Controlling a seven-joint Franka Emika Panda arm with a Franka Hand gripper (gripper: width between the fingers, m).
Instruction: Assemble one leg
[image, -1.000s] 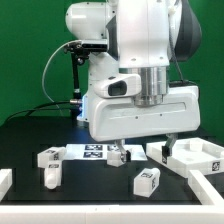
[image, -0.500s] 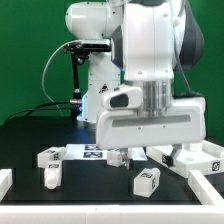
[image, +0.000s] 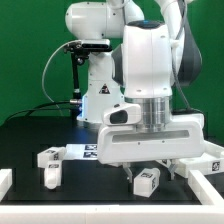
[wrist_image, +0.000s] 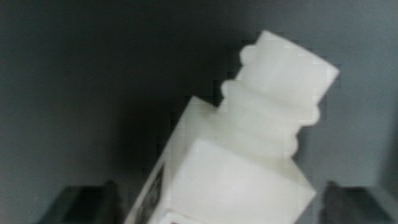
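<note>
A small white leg (image: 147, 181) with a marker tag lies on the black table near the front. My gripper (image: 150, 172) hangs straight above it, open, with one finger on either side of the leg. In the wrist view the leg (wrist_image: 249, 140) fills the middle, tilted, between the two dark fingertips (wrist_image: 80, 206); my gripper (wrist_image: 217, 212) is not closed on it. Two more legs (image: 50, 158) (image: 52, 177) lie at the exterior view's left.
The marker board (image: 88, 152) lies flat behind the gripper. A large white tray-shaped panel (image: 208, 160) sits at the exterior view's right. White raised edges show at the front left (image: 5, 182) and front right (image: 205, 190).
The gripper has moved toward the exterior view's right and forward, and has come down over the front leg. The leg by the marker board is now hidden behind the hand.
</note>
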